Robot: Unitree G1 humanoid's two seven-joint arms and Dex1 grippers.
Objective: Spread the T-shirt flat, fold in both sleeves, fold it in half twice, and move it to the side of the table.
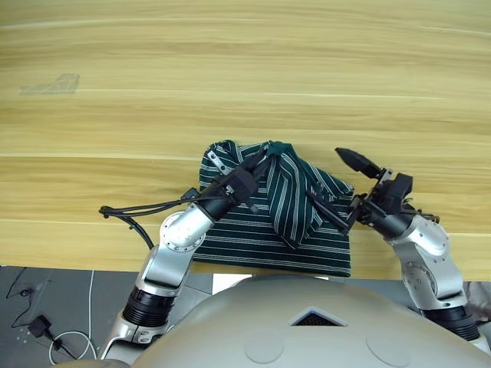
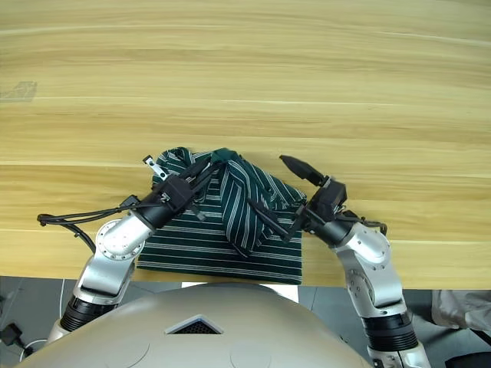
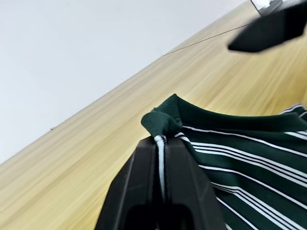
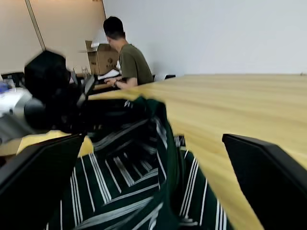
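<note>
A dark green T-shirt with white stripes (image 1: 253, 230) lies bunched at the near edge of the wooden table (image 1: 245, 69). My left gripper (image 1: 266, 156) is shut on a fold of the T-shirt's cloth (image 3: 162, 123) and holds it raised, so a ridge of cloth hangs down over the middle. My right gripper (image 1: 344, 188) stands open just right of that ridge. One of its fingers (image 1: 356, 159) points up over bare wood and the other hovers above the shirt's right side. In the right wrist view the striped cloth (image 4: 129, 182) sits between its wide-apart fingers (image 4: 268, 167).
A black cable (image 1: 138, 208) loops out from my left arm over the table's near left. A faint pale patch (image 1: 50, 84) marks the wood at the far left. Bare wood stretches beyond and to both sides of the shirt. The table's front edge runs just below it.
</note>
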